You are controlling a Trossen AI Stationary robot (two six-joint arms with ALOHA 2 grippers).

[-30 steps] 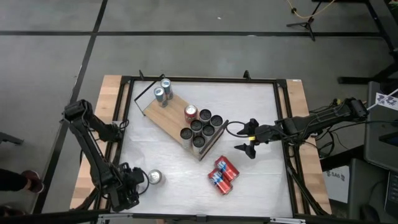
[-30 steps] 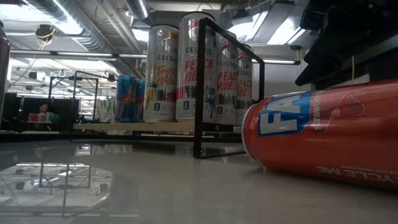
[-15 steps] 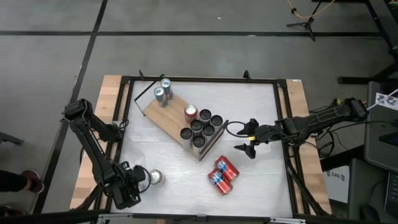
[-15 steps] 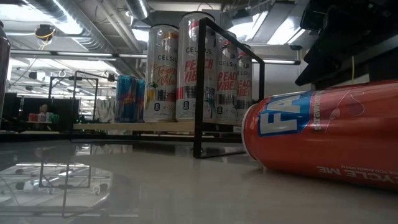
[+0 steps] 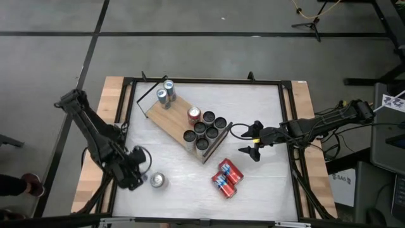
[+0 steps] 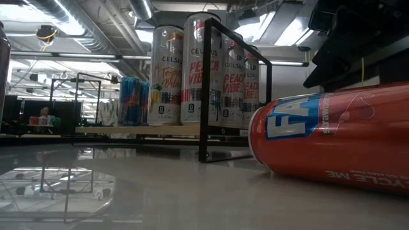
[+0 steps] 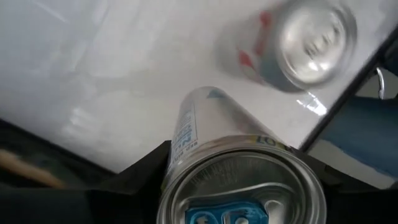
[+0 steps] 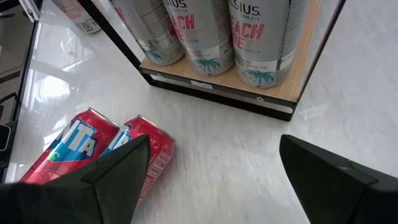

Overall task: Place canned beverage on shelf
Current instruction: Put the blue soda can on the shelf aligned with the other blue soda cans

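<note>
Change first: the left gripper (image 5: pixel 135 170) has left the table's 7 o'clock corner and swung inward, its fingers narrowing onto a can (image 7: pixel 242 186). That looks like the pick made, with carrying next. It clamps that can by its sides just below the rim; a second can (image 5: pixel 157 180) stands loose just beside it at 4 o'clock. The shelf (image 5: pixel 166 114) lies well apart at 1 o'clock. The right gripper (image 5: pixel 245 140) waits at the shelf's 4 o'clock end, spread wide and empty.

2 red cans (image 5: pixel 226 177), light-wood shelf (image 5: pixel 169 116), white table (image 5: pixel 266 126)
</note>
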